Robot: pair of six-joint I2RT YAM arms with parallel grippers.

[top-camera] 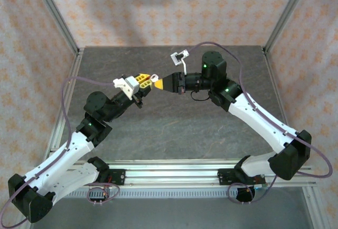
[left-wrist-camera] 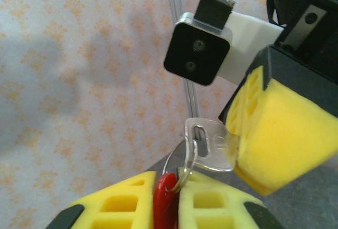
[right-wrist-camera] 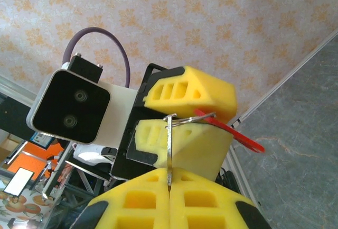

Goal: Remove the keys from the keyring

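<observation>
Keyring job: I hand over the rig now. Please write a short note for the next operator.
Left gripper: shut on the red piece, at the ring.
Right gripper: shut on the silver key.
Place: all held in the air between the grippers, above the table.
Done: both grips made.
Left: the key is on the ring; work it off.
</observation>
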